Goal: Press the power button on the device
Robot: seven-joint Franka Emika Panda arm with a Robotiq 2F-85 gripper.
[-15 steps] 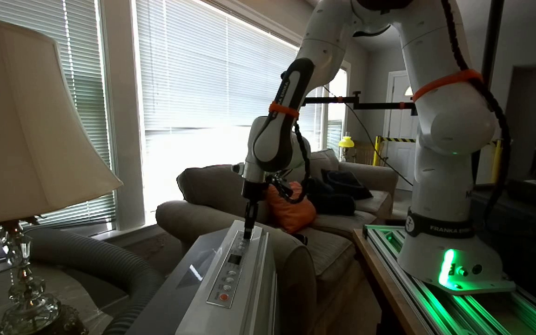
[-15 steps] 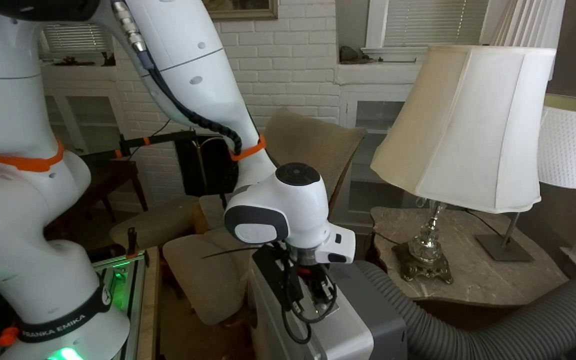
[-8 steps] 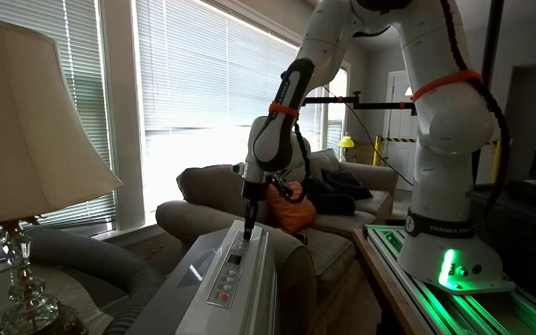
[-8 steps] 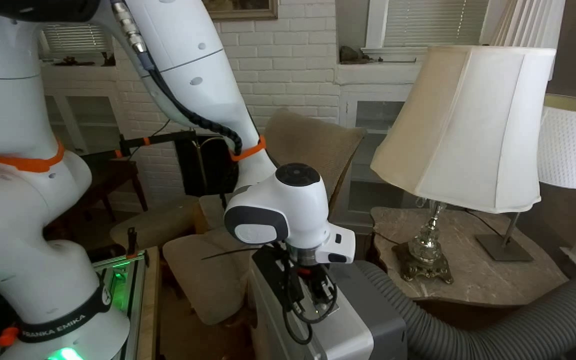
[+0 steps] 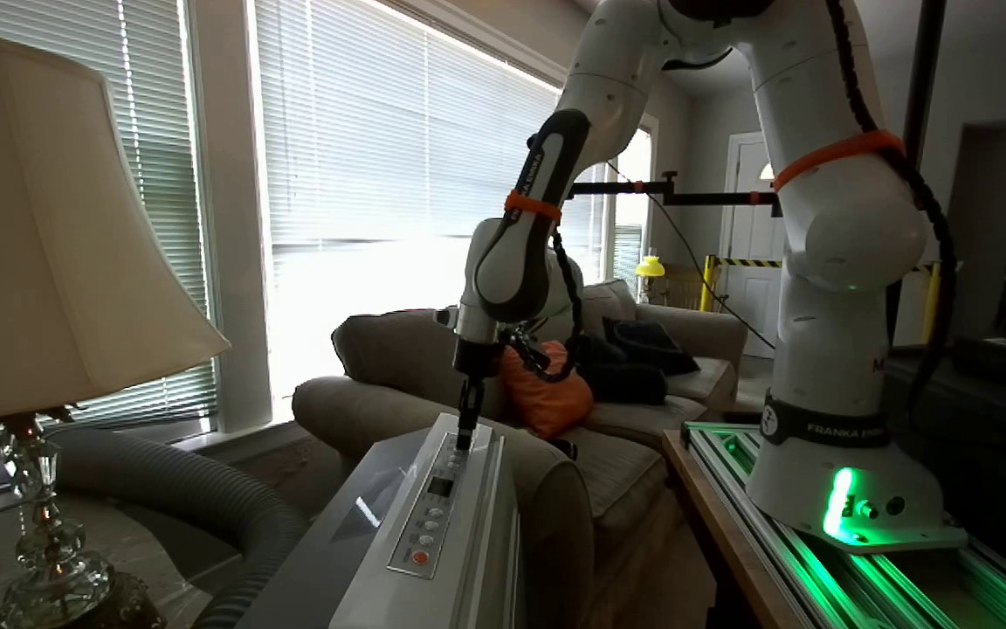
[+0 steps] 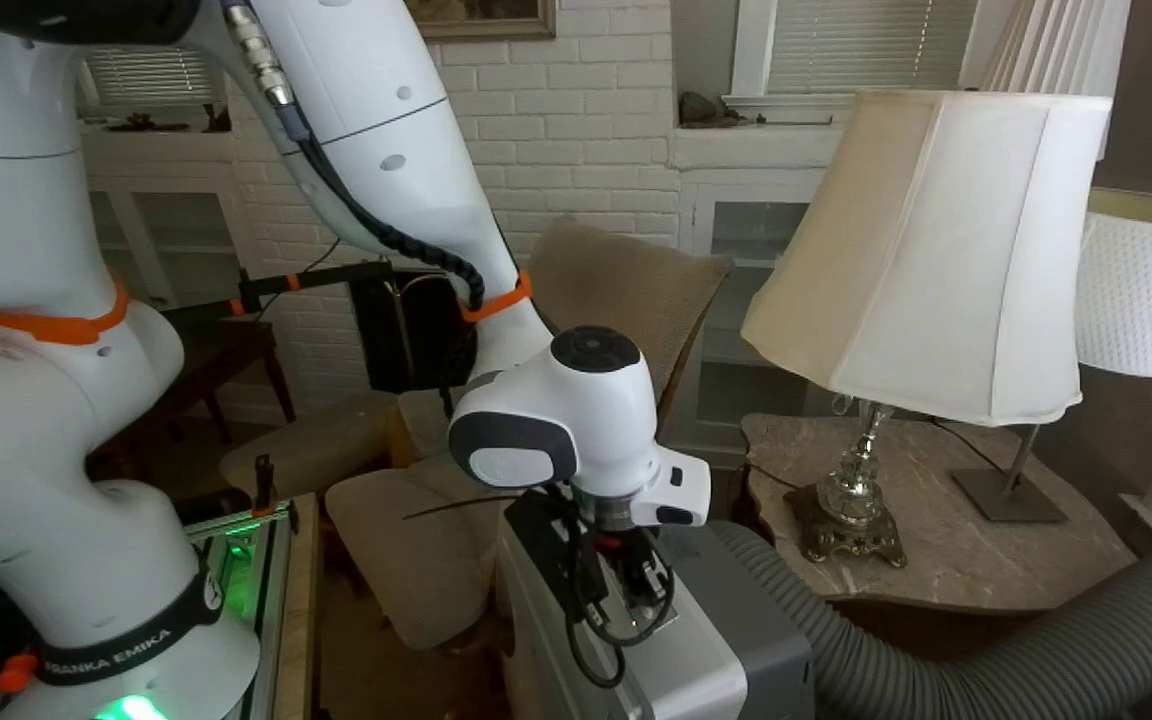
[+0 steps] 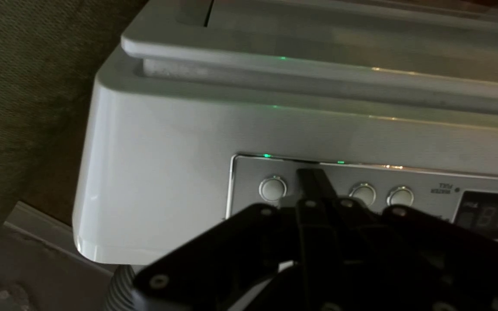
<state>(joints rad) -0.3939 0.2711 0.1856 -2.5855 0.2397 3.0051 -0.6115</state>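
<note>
Noting a glossy, pale device (image 5: 464, 542): boxy, rounded edges, inset grey control panel (image 5: 429, 524) with round, shiny-rimmed buttons (image 7: 363, 193). Hose (image 5: 232, 494) is ribbed, sofa (image 5: 616, 456) cloth-covered. End effector (image 7: 312, 173) is clenched, fingers (image 7: 310, 185) together, over the panel between two visible buttons; contact cannot be told, its black linkage (image 7: 214, 248) hiding part of the panel. In an exterior view the device's near end is cut off; it stands left of the robot base (image 5: 791, 489), just beside the sofa. Panel faces up; long axis runs near to far.
</note>
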